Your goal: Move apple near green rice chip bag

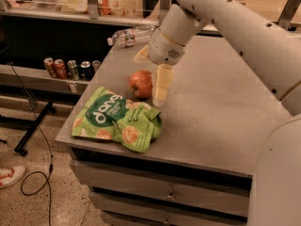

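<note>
Gripper (147,80) jaws spread and released, one finger just to the right of the apple (140,84). Apple sits just beside the green rice chip bag (115,119). Water bottle (133,35) lies behind.

The single camera looks down on the desk (221,117) from high above its near side, facing slantwise towards the desk's far-left corner. It sits close, and the desk fills most of the view. The arm (244,27) crosses from above the desk's right side to the gripper (149,76) over its left half, fingers (161,84) apart.
</note>
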Motion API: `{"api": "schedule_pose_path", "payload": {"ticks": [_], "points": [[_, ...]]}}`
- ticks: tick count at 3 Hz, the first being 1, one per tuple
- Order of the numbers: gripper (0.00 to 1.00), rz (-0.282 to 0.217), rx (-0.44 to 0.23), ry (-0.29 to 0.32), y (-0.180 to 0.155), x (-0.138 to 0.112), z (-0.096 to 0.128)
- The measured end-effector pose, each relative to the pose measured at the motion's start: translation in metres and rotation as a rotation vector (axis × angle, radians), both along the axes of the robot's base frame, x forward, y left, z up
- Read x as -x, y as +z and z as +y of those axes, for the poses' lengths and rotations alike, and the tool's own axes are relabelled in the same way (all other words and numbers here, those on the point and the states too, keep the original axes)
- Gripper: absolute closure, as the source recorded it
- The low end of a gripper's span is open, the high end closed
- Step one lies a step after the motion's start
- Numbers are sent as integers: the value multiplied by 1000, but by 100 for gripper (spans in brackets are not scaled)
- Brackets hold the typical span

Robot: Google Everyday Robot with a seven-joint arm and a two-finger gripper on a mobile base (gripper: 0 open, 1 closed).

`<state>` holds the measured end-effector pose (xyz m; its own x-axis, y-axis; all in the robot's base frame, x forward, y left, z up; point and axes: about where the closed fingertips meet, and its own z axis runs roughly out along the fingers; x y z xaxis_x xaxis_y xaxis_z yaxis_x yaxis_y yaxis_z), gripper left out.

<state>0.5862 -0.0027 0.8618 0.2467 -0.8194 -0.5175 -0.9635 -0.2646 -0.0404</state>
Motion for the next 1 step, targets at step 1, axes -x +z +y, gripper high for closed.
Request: {"api": "schedule_pose_path", "payload": {"ticks": [1], "points": [[0, -18, 1, -4, 7, -3, -4]]}}
